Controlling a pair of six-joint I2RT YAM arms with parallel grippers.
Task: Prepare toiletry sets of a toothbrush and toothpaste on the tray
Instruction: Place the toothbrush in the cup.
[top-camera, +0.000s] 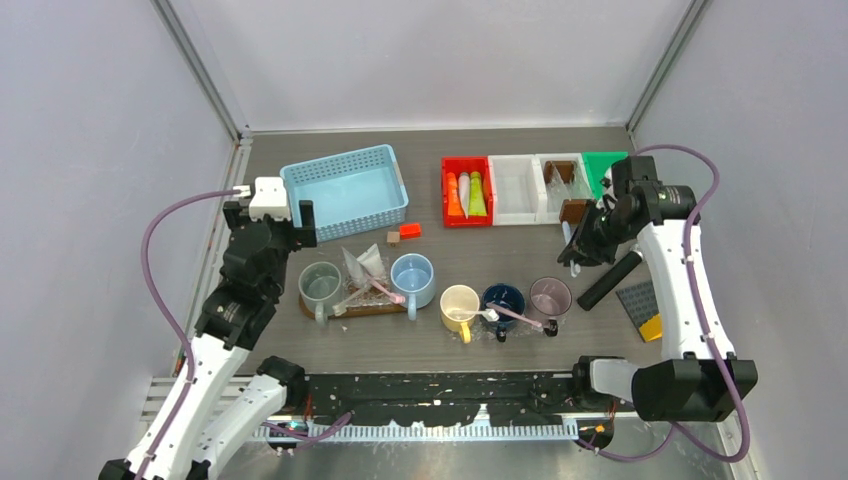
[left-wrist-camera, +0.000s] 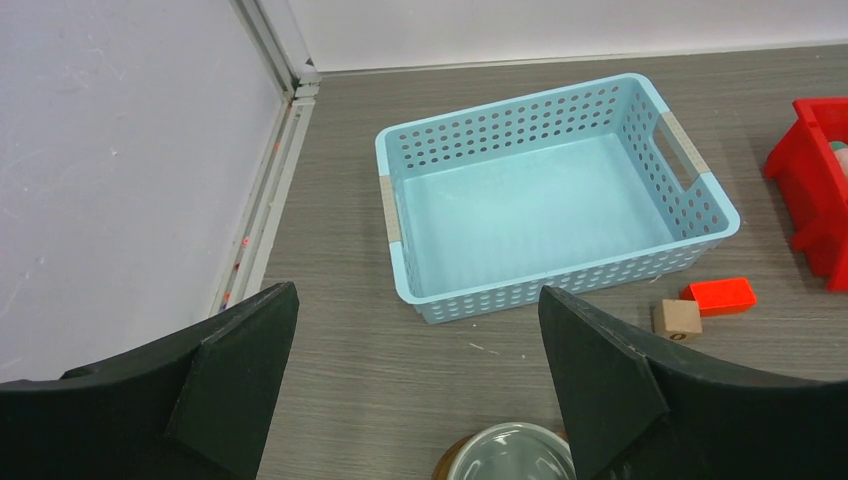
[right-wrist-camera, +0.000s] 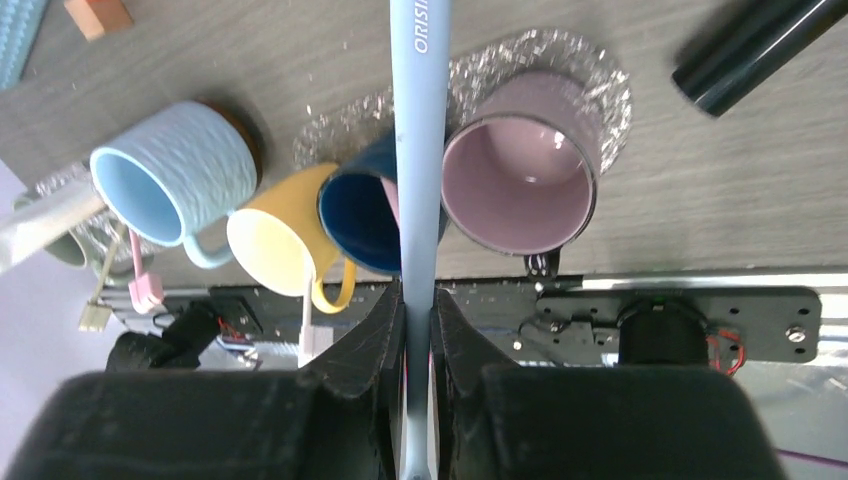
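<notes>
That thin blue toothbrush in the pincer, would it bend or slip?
Probably stiff: the toothbrush juts straight from the right pincer without sagging. Its smooth narrow handle, pinched on two sides only, might pivot or slip if bumped. Thin, so likely light.

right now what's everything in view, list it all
mugs: five, row near arms: grey-green mug, light blue mug, cream-yellow mug, navy mug, mauve mug
tray: one, brown, under two left mugs
basket: one, light blue, far left
bins: red bin, two white bins, green bin; far right
tubes: three, orange, white, green; in red bin
brown blocks: two, at right white bin
small blocks: two, red and tan, beside basket
toothbrush: one, light blue, gripped
pink toothbrushes: at least two, by mugs
black cylinder: one, right of mauve mug
left pincer: open
right pincer: shut on toothbrush
</notes>
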